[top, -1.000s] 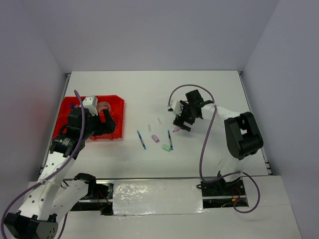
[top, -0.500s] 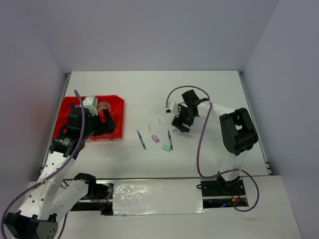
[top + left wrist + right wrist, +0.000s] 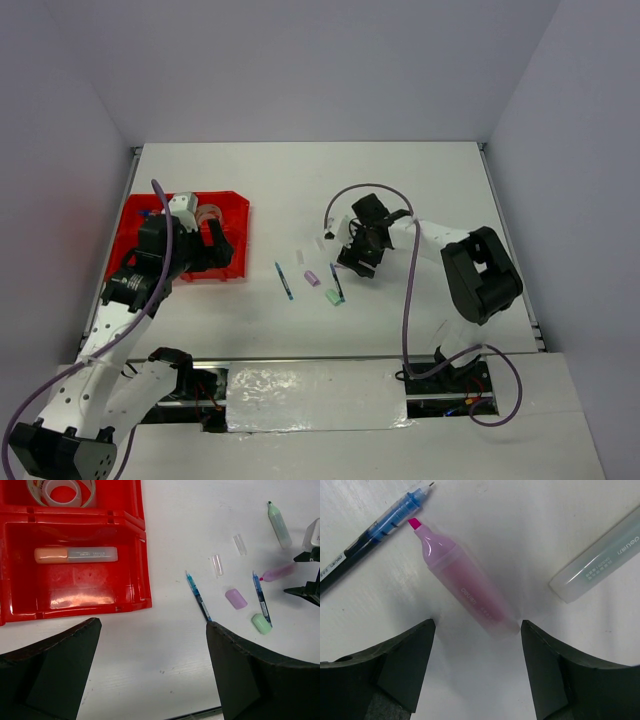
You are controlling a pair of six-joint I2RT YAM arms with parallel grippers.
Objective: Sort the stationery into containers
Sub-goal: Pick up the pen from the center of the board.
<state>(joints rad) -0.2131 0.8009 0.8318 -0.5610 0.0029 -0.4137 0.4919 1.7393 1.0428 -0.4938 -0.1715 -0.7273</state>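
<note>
The right gripper [image 3: 476, 626] has slid toward the middle of the worktop [image 3: 420, 180], jaws narrowing yet unclenched around the pink marker [image 3: 465, 592]; pickup looks near. The left gripper [image 3: 152, 624] hangs released.

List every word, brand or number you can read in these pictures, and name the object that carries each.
"deli": on the pale green translucent marker; the finer print beside it is too small.
"deli", faint: on the pink translucent highlighter; the rest is unreadable.
Blue pen with clear barrel: white lettering, cut off at the edge, not legible.
Orange-capped marker in the red plastic tray: print blurred.
</note>
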